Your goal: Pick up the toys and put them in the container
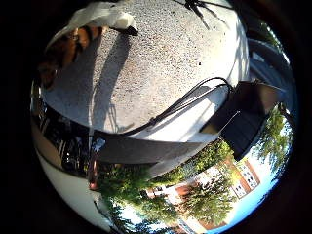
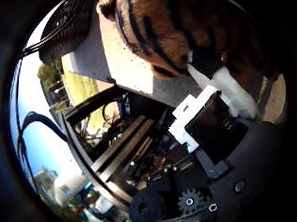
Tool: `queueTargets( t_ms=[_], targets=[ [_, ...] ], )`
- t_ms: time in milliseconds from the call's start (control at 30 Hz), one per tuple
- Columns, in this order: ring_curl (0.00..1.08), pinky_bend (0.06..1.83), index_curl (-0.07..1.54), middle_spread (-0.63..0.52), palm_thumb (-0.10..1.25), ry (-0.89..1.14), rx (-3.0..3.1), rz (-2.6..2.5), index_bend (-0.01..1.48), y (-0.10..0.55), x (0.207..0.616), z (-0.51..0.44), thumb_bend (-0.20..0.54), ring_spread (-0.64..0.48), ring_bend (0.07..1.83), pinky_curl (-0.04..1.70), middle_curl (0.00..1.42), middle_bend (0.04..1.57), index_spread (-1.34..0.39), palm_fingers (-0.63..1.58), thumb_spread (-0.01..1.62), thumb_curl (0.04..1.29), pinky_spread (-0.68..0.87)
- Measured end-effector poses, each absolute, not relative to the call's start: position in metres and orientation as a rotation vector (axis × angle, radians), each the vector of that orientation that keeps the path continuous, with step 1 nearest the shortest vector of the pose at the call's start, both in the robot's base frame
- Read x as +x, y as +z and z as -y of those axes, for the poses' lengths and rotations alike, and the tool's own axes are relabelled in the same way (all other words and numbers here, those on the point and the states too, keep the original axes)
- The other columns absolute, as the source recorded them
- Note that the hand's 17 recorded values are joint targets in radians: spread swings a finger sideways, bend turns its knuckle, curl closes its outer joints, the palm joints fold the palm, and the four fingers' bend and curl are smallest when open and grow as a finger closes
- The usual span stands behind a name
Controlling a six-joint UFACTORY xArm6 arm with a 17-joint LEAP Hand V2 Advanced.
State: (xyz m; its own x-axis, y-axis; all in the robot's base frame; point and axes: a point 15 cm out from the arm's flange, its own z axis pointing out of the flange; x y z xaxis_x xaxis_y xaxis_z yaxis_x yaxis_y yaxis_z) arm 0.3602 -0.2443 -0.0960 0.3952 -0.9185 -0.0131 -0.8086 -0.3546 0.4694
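Right up against the palm: a striped tiger plush (image 2: 178, 30), orange with black bands, filling a big chunk of the thumb side view. Also visible at the edge of the little finger side view, with a white fingertip (image 1: 105, 17) laid over it. Robot hand (image 2: 213, 114) looks curled onto the tiger plush, a white finger segment pressing into its fur, so probably a grip, though hard to say how firm. Can't see how much of the toy is actually wrapped.

Below the palm, a speckled concrete bench (image 1: 161, 63), grey and rough, with the toy sitting at or just above its surface. Can't tell whether it's lifted clear yet. A dark woven basket (image 2: 76, 17) off to the thumb side, beside the bench's edge, likely the container. Trees and a brick building (image 1: 229, 183) well beyond, so outdoors.

What could go wrong, guessing here:
- Soft fur plus hard fingertips means a shallow pinch could slip, dropping the toy back on the bench or off its edge.
- Dragging rather than lifting would snag the plush on that rough concrete.
- Releasing too early could land it on the basket's rim instead of inside.
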Motion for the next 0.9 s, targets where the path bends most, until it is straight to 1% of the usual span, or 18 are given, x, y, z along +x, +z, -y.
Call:
queueTargets(
  t_ms=[33, 67, 133, 167, 233, 300, 367, 467, 667, 833, 900],
  targets=[
    [0.53, 0.72, 0.19, -0.06, 0.83, -0.376, 2.276, 1.479, 0.10, -0.094, 0.363, 0.243, -0.007, 0.15, 1.06, 0.36, 0.53, 0.67, -0.26, 0.91, 1.08, 0.42, 0.44],
    [0.57, 0.75, 0.19, -0.08, 0.86, -0.369, 2.279, 1.477, 0.17, -0.091, 0.365, 0.243, -0.007, 0.12, 1.14, 0.39, 0.58, 0.73, -0.30, 0.95, 1.07, 0.43, 0.44],
    [0.63, 0.90, 0.17, -0.12, 0.90, -0.346, 2.289, 1.478, 0.22, -0.085, 0.367, 0.241, -0.007, 0.07, 1.21, 0.45, 0.65, 0.82, -0.37, 1.02, 1.05, 0.46, 0.43],
    [0.65, 0.99, 0.17, -0.13, 0.94, -0.325, 2.301, 1.481, 0.24, -0.082, 0.370, 0.240, 0.005, 0.04, 1.22, 0.50, 0.69, 0.87, -0.41, 1.09, 1.04, 0.47, 0.42],
    [0.69, 1.15, 0.17, -0.16, 1.01, -0.277, 2.323, 1.495, 0.29, -0.071, 0.376, 0.239, 0.026, 0.01, 1.24, 0.58, 0.75, 0.96, -0.49, 1.11, 1.04, 0.52, 0.39],
    [0.72, 1.23, 0.17, -0.17, 1.03, -0.242, 2.321, 1.507, 0.34, -0.050, 0.380, 0.240, 0.029, -0.01, 1.26, 0.63, 0.79, 1.01, -0.54, 1.11, 1.05, 0.55, 0.36],
    [0.74, 1.30, 0.17, -0.18, 1.05, -0.257, 2.298, 1.495, 0.41, -0.030, 0.374, 0.239, 0.034, -0.04, 1.27, 0.69, 0.84, 1.06, -0.61, 1.08, 1.06, 0.58, 0.33],
    [0.77, 1.36, 0.18, -0.19, 1.06, -0.314, 2.235, 1.458, 0.51, 0.018, 0.359, 0.232, 0.024, -0.07, 1.30, 0.75, 0.90, 1.11, -0.71, 1.03, 1.06, 0.63, 0.29],
    [0.82, 1.40, 0.21, -0.20, 1.05, -0.274, 2.279, 1.438, 0.65, 0.128, 0.361, 0.177, -0.004, -0.10, 1.35, 0.82, 0.97, 1.16, -0.83, 0.96, 1.07, 0.70, 0.24],
    [0.84, 1.44, 0.23, -0.20, 1.02, -0.354, 2.421, 1.387, 0.73, 0.200, 0.346, 0.088, -0.013, -0.12, 1.39, 0.87, 1.01, 1.20, -0.92, 0.91, 1.07, 0.74, 0.21],
    [0.85, 1.46, 0.25, -0.20, 1.00, -0.367, 2.508, 1.351, 0.76, 0.223, 0.350, 0.043, -0.015, -0.12, 1.40, 0.89, 1.03, 1.21, -0.95, 0.89, 1.07, 0.76, 0.20]
  ],
)
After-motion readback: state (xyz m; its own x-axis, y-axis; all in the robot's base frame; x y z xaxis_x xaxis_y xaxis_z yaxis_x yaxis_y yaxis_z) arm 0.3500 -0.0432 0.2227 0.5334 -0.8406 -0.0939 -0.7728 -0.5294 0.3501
